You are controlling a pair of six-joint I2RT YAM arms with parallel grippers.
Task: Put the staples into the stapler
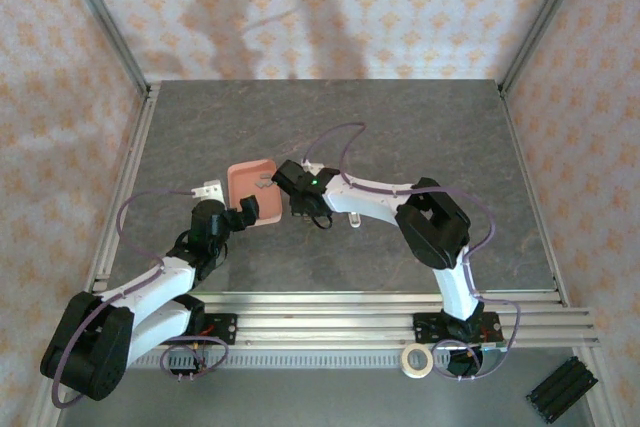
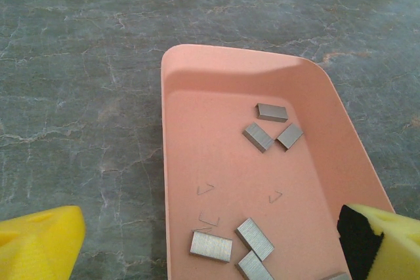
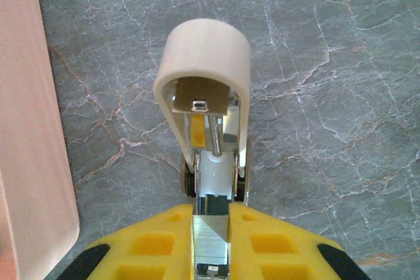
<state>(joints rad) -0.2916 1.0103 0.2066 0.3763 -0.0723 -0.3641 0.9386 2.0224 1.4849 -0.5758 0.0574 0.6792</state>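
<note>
"Where is the stapler?"

"I see the tiny pale-pink and white stapler [image 3: 209, 83] with shiny metal inside. It sits low over the grey marbled table [image 3: 328, 63], just beside the edge of the salmon-pink plastic tray [image 3: 26, 129]. My right gripper [image 3: 211, 240] is squeezed tight on it. Its near end is hidden between the yellow fingers [image 3: 275, 247]. I cannot tell if it touches the table."

"And the staples?"

"The small grey metal staples [image 2: 258, 137] lie in the tray [image 2: 164, 162]. Three blocks sit close together farther in and three lie at the near end. One more is cut off at the bottom of the picture. A few thin single ones lie loose in between."

"What about your other hand?"

"My left gripper [image 2: 210, 247] hangs wide open over the near end of the tray, holding nothing. I see only its yellow tips."

"And from above?"

"The tray [image 1: 252, 185] lies between the left gripper [image 1: 240, 215] and the right gripper [image 1: 300, 197]. The stapler is too small to make out there."
</note>
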